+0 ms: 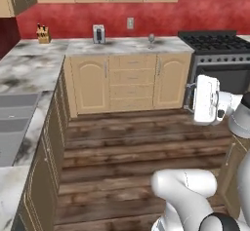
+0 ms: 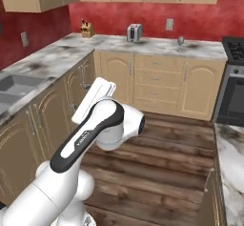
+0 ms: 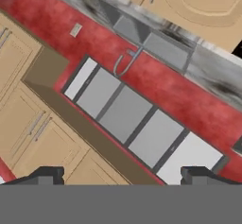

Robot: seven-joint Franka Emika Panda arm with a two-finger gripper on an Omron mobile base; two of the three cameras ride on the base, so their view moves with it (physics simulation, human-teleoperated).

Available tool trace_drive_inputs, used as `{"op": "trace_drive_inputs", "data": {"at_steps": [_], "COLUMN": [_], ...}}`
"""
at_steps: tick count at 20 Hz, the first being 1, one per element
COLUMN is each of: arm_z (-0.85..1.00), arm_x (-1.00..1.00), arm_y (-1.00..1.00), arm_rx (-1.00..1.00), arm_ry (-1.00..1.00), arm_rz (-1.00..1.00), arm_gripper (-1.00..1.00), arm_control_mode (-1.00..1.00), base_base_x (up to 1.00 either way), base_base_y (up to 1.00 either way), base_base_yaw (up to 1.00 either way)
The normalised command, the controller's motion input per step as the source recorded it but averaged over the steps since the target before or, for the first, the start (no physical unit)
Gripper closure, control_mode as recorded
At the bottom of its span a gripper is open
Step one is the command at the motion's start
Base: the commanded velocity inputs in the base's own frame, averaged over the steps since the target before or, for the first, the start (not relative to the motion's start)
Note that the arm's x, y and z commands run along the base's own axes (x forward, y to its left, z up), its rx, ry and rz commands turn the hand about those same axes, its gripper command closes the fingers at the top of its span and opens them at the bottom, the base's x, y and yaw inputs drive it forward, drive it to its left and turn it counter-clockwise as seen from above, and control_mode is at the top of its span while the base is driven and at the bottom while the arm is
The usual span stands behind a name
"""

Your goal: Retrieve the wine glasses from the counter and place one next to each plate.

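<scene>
One small stemmed wine glass [image 1: 151, 40] [image 2: 180, 41] stands upright on the far marble counter [image 1: 122, 46] [image 2: 143, 44], close to the stove. The second glass and both plates are out of view. My gripper [image 1: 187, 97] [image 3: 122, 175] hangs in mid-air over the wooden floor, far from the glass, and faces the sink wall on the left. Its fingertips [image 3: 48, 174] stand wide apart in the hand view with nothing between them, so it is open.
A toaster [image 1: 98, 34] [image 2: 134, 32] and a knife block [image 1: 43, 34] [image 2: 86, 28] stand on the far counter. A stove [image 1: 219, 54] is at the right. The sink [image 1: 14, 123] [image 3: 146, 43] sits in the left counter. Wooden floor [image 1: 127, 142] lies between.
</scene>
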Motion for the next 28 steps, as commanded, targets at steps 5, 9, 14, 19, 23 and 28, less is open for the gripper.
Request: {"op": "trace_drive_inputs", "data": {"at_steps": [5, 9, 14, 19, 23, 28], "arm_z": [0.0, 0.0, 0.0, 0.0, 0.0, 0.0], "arm_x": [0.0, 0.0, 0.0, 0.0, 0.0, 0.0], "arm_y": [0.0, 0.0, 0.0, 0.0, 0.0, 0.0], "arm_rx": [0.0, 0.0, 0.0, 0.0, 0.0, 0.0], "arm_ry": [0.0, 0.0, 0.0, 0.0, 0.0, 0.0], "arm_rz": [0.0, 0.0, 0.0, 0.0, 0.0, 0.0], "arm_gripper": [-1.0, -1.0, -1.0, -1.0, -1.0, -1.0], "arm_control_mode": [1.0, 1.0, 1.0, 1.0, 1.0, 1.0], "base_base_x": [1.0, 1.0, 1.0, 1.0, 1.0, 1.0], "base_base_y": [0.0, 0.0, 0.0, 0.0, 0.0, 0.0], "base_base_yaw": [-0.01, -0.01, -0.01, -0.01, 0.0, -0.01]}}
